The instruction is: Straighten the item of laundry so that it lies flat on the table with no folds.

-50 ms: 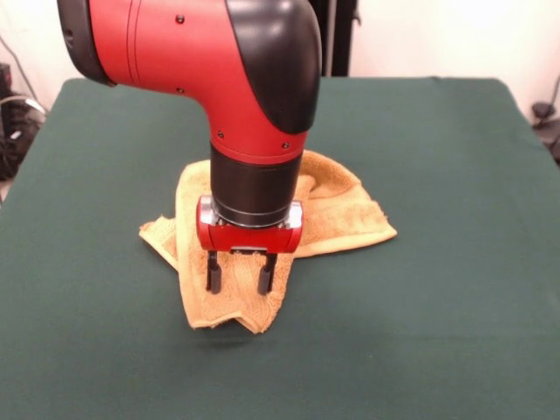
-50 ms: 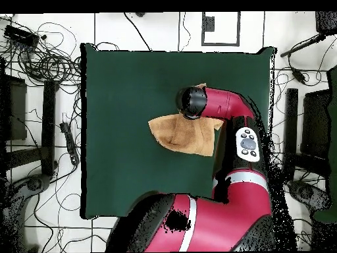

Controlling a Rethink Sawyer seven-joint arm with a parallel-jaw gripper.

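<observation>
1. In the front view, a small yellow-orange terry-cloth towel (image 1: 337, 210) is seen lying crumpled near the middle of the large worktop (image 1: 455, 289) covered in plain dark green cloth, with several layers folded over one another and a pointed corner turned toward the near edge
2. The red and black gripper (image 1: 241, 274) is held directly over the towel's near part; its two dark fingers (image 1: 213, 272) are spread apart with nothing between them, and whether the tips touch the cloth cannot be told
3. In the overhead view, the towel (image 2: 174, 132) is shown as a folded, uneven patch at the worktop's (image 2: 125, 99) centre, partly covered by the red arm (image 2: 224, 105); the fingers are hidden there
</observation>
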